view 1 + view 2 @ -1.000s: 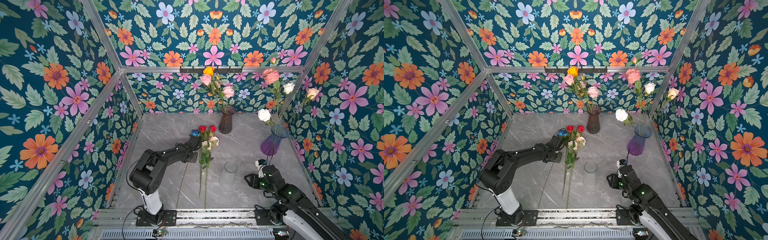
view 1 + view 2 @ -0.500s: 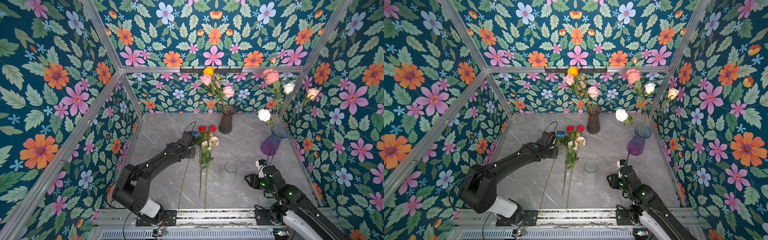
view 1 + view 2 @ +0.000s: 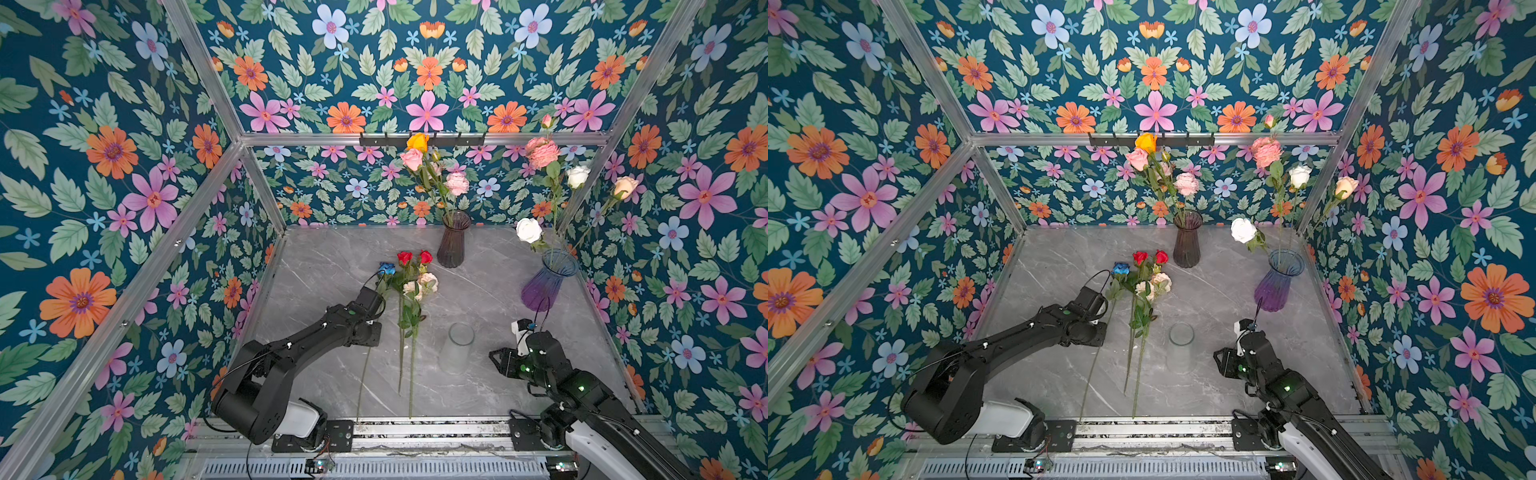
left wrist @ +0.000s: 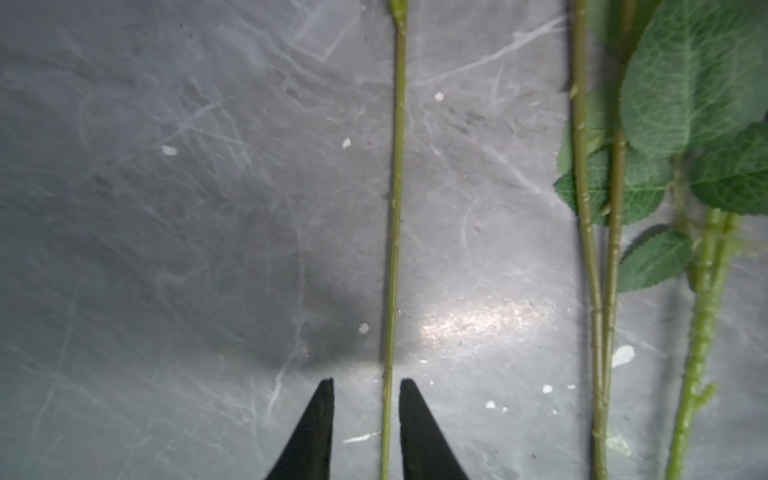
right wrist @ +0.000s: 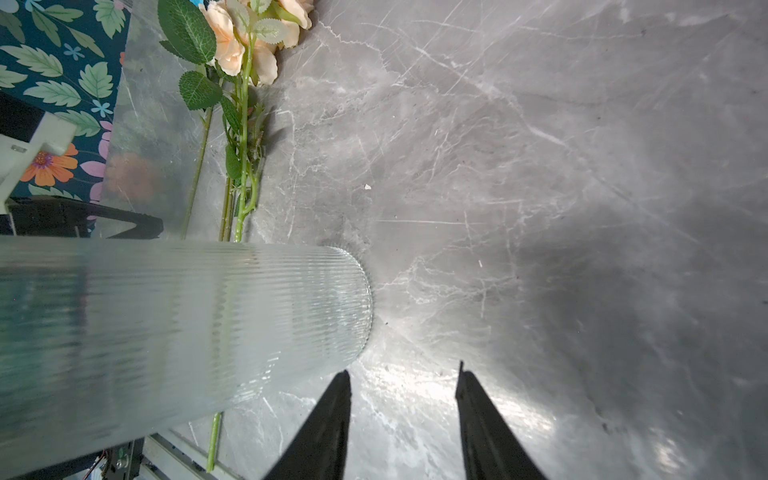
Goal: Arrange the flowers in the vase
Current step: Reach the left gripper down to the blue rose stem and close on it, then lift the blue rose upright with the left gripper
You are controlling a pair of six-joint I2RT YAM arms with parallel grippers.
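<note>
Reaches low across the grey table [image 3: 324,266] with the left gripper [image 4: 366,380], jaws parted astride one green stem [image 4: 395,208], not pinching; holds the right gripper [image 5: 402,370] low at near right, jaws spread, empty, just beside the clear ribbed vase [image 5: 187,324]; shows the flowers [image 3: 409,286] flat mid-table, left of that vase, heads far, stems near.

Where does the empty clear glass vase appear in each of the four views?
Top views: in both, the clear vase stands on the table toward the front, right of the loose flowers.
Left wrist view: not in it.
Right wrist view: close up, its ribbed wall beside the open right claw.
Shared landmark: the loose flowers; their green stems show in every view.
</note>
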